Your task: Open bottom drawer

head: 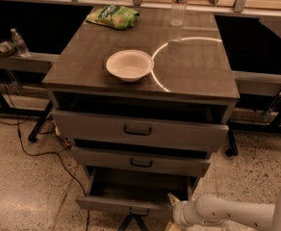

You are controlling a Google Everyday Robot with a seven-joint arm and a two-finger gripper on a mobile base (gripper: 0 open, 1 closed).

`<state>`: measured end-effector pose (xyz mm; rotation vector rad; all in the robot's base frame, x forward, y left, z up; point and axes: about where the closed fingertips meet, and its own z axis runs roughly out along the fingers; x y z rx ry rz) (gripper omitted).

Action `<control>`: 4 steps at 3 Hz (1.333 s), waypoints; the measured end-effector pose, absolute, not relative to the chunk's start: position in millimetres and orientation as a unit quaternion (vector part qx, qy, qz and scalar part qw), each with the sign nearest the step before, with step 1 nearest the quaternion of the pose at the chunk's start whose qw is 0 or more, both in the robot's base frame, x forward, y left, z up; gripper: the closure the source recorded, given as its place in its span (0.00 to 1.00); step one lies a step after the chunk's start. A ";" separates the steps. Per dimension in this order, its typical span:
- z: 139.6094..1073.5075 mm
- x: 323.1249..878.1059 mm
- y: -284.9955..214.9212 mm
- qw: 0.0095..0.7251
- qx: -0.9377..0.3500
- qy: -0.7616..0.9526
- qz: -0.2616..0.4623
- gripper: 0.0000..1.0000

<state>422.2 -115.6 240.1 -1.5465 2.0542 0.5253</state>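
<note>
Bottom drawer point(112, 204) stands pulled out, gripper point(173, 202) by its right front corner, grip unclear

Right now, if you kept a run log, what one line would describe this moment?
bottom drawer: pulled out, interior showing | gripper: low, beside its right front corner | bowl: on cabinet top
</note>
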 end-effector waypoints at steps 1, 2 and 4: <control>235.4 451.8 -121.0 0.285 -0.543 0.765 0.195 0.34; 238.6 482.8 -134.7 0.318 -0.516 0.773 0.186 0.65; 228.6 515.7 -142.4 0.358 -0.483 0.779 0.178 1.00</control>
